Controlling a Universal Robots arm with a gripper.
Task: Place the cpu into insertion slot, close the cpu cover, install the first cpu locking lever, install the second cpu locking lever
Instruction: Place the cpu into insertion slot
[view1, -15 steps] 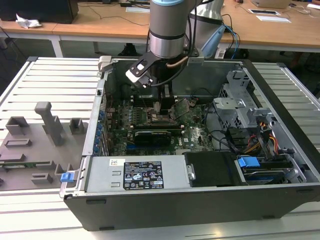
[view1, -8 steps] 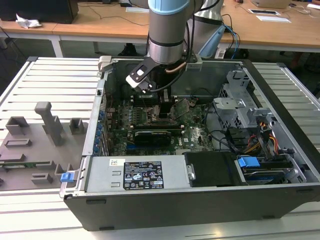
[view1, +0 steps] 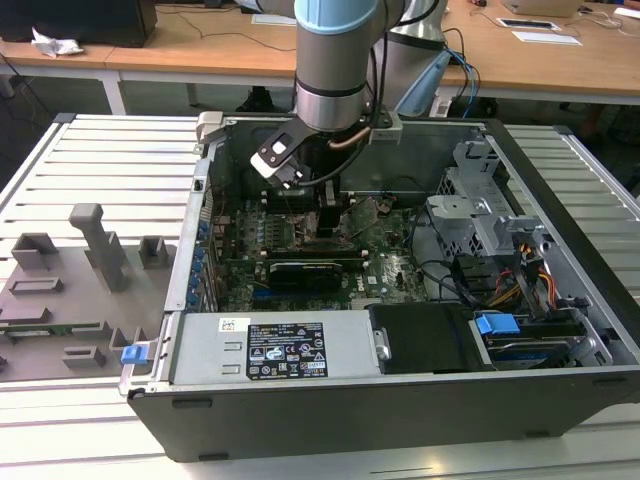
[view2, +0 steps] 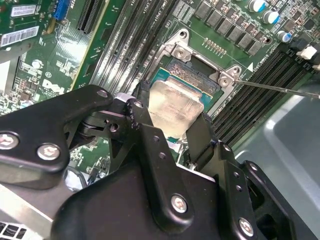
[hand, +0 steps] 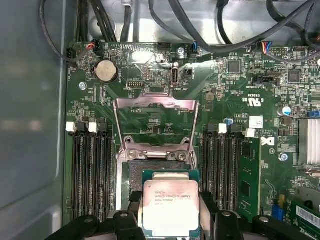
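Second wrist view has the cpu (view2: 175, 106), silver top up, pinched at opposite edges between the two black fingers (view2: 144, 125), which are closed on it. The insertion slot (view2: 196, 70) lies just past the chip's far edge, away from the wrist and roughly square to it. The chip seems to overhang the slot's near part, unseated. In the first wrist view the cpu cover (hand: 154, 104) lies open beyond the slot. In the exterior view the arm (view1: 335, 60) reaches mid-frame into the computer case (view1: 300, 425).

We're looking at a robotics lab here: an opened computer case (view1: 400, 425) sits on a slotted aluminium table (view1: 110, 150), grey fixtures (view1: 97, 245) alongside, wooden desks (view1: 200, 55) behind it.
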